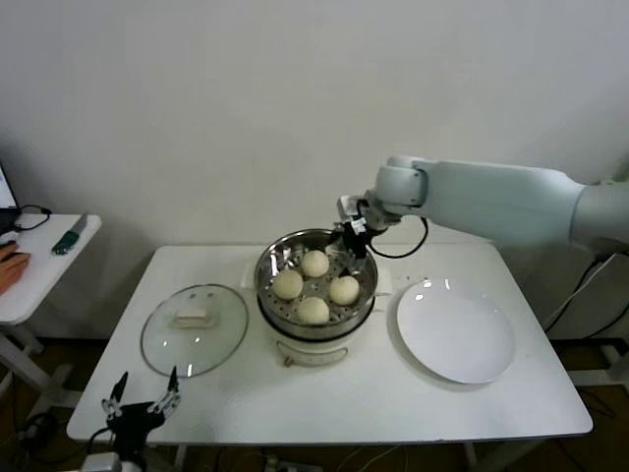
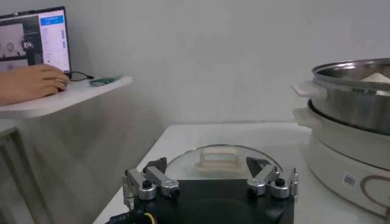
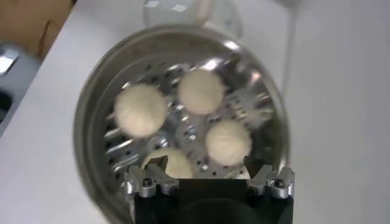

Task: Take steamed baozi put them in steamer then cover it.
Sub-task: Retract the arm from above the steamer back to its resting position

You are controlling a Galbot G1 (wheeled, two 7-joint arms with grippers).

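White rectangular table (image 1: pixel 324 403), front strip bare from edge to edge, broad and free for movement. Left of it, apart across a gap, a smaller white side table (image 1: pixel 39 265) with a person's hand (image 1: pixel 10 267) at its edge.

Right arm, white and thick (image 1: pixel 501 202), reaching in from the right above the table's back edge. Well right of the pot, flat round white plate (image 1: pixel 455 330), bare, its front rim well short of the table's front edge.

Middle of the table: round shiny stainless-steel steamer (image 1: pixel 267 280) with perforated floor, seated on a white electric pot base (image 1: pixel 319 349). To its left, just beside but not touching, round clear glass cover (image 1: pixel 194 329) with metal rim and cream-white rectangular handle, flat on the table, handle up; narrow bare table between its rim and the left edge.

Inside the steamer, four small round cream-white steamed baozi (image 1: pixel 314 263), spaced in a diamond, none against the wall, gaps of perforated floor between.

Right gripper (image 1: pixel 352 239) poised over the steamer's back rim, to the right of the rearmost bun, jaws spread wide and holding nothing; from its wrist camera, fingertips (image 3: pixel 143 182) apart with one bun below between them. Left gripper (image 1: pixel 142 398) low at the front left corner of the table, short of the cover, jaws wide apart and empty.
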